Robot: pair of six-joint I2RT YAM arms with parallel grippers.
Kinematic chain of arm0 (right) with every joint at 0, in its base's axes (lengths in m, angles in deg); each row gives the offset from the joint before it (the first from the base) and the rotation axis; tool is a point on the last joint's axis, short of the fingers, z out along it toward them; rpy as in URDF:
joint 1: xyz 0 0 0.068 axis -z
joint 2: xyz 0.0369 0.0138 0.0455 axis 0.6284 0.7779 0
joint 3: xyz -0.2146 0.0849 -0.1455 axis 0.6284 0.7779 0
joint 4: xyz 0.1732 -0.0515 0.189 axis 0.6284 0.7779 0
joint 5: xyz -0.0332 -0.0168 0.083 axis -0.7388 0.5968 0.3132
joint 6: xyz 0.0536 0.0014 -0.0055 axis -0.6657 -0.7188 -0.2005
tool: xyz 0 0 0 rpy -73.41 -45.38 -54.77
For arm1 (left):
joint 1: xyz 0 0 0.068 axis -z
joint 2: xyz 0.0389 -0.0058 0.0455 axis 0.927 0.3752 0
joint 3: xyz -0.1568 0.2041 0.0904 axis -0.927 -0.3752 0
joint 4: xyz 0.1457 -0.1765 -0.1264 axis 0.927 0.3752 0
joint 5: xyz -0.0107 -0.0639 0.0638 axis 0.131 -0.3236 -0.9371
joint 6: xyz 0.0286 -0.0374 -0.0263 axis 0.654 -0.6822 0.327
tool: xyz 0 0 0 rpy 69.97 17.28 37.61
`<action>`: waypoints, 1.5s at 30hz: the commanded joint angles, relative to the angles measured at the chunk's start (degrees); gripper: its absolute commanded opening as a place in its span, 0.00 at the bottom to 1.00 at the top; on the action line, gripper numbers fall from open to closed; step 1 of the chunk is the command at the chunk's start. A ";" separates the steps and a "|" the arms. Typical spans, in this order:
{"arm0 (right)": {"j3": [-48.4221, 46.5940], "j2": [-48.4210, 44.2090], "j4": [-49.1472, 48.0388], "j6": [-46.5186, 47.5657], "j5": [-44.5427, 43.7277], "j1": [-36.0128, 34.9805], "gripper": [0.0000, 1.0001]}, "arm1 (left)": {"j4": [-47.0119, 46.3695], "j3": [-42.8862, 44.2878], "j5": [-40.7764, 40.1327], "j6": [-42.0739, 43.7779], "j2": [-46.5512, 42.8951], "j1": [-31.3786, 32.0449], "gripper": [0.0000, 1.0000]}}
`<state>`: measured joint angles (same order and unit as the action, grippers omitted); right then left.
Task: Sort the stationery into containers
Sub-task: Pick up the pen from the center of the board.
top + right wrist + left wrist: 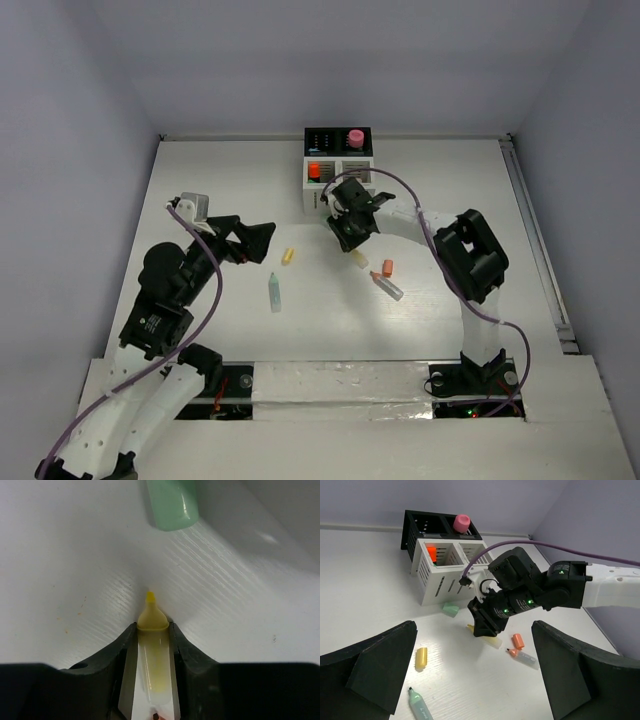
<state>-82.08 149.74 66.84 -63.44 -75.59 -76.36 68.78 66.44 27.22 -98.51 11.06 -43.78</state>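
Note:
My right gripper (349,236) is shut on an uncapped yellow highlighter (153,652), its tip (149,597) pointing forward just at the table surface. The highlighter's clear body sticks out behind the jaws in the top view (359,259) and in the left wrist view (494,641). A green cap (172,502) lies just ahead of it. The organizer (338,172) stands at the back, with a pink item (354,136) in a black compartment and an orange one (314,170) in a white one. My left gripper (264,240) is open and empty, hovering left of centre.
A yellow cap (288,256) and an uncapped green highlighter (274,292) lie near the left gripper. An orange cap (388,267) and an uncapped orange highlighter (388,287) lie right of centre. Walls close in the table on three sides.

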 commanded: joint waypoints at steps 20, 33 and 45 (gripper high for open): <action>11.41 -29.10 -39.94 -36.60 2.53 -3.00 0.13 | -7.94 -1.85 20.96 -2.57 10.13 -2.91 0.88; 10.10 -26.82 -47.60 -39.68 1.91 -11.44 0.15 | -9.26 -2.55 20.53 -4.07 12.85 -4.15 0.76; 7.46 -25.76 -46.46 -36.79 3.40 -14.33 0.16 | -8.47 -1.85 17.80 -3.19 14.35 -4.67 0.51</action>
<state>-71.42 124.16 24.50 -101.36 -73.06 -89.70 62.38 63.92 45.32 -102.23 25.14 -48.20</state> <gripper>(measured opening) 0.331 0.519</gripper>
